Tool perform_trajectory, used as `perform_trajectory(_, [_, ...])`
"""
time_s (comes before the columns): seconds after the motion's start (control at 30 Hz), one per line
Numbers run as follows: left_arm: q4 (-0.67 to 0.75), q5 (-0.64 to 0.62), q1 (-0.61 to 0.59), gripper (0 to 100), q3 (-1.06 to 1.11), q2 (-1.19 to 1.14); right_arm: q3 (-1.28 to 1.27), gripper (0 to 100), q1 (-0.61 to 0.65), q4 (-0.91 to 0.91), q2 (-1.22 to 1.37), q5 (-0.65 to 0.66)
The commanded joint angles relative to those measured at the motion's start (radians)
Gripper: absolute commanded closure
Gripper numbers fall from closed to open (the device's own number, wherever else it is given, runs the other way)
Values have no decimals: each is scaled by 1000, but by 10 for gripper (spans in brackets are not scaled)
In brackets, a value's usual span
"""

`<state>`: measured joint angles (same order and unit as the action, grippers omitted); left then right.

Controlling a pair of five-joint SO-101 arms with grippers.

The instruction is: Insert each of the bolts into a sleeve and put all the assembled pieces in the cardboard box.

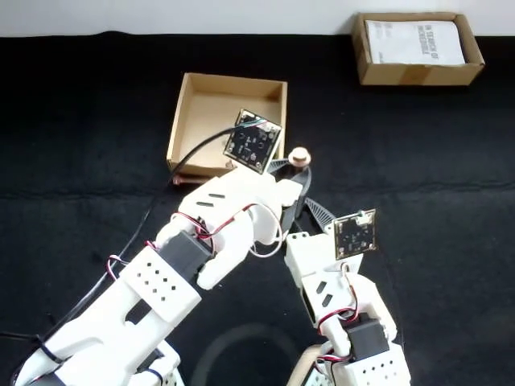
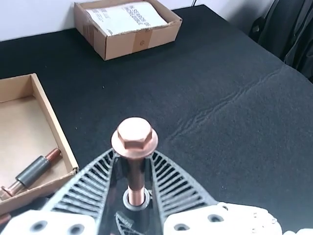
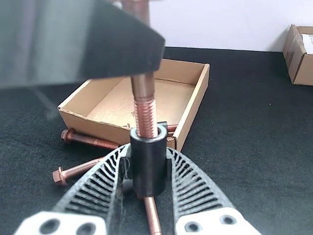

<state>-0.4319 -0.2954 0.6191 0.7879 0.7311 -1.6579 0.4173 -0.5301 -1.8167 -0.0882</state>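
My left gripper (image 2: 134, 155) is shut on the shaft of a copper bolt (image 2: 134, 137), which stands upright with its hex head on top. In the high view this bolt's head (image 1: 299, 156) shows just right of the cardboard box (image 1: 181, 121). My right gripper (image 3: 148, 152) is shut on a black sleeve (image 3: 148, 164), held upright below the bolt. The bolt's threaded end (image 3: 145, 112) enters the sleeve's top opening. An assembled bolt and sleeve (image 2: 32, 172) lies inside the box (image 2: 46, 115).
Two loose bolts (image 3: 90, 139) (image 3: 78, 170) lie on the black cloth in front of the box, and a third (image 3: 152, 218) lies under my right gripper. A second box holding a printed sheet (image 1: 417, 48) stands at the far right.
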Motion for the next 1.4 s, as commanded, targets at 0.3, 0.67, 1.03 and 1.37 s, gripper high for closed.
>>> perform_trajectory(0.3, [-222,5,13,927,-12,10,10,991,2,18,-13,-5])
perform_trajectory(0.67, [-345,5,7,797,-91,12,8,991,1,18,-13,-8])
perform_trajectory(1.03, [-954,5,12,800,-429,12,8,991,2,18,-5,-6])
perform_trajectory(1.37, [-1247,5,-76,876,-581,102,97,991,8,33,-2,35])
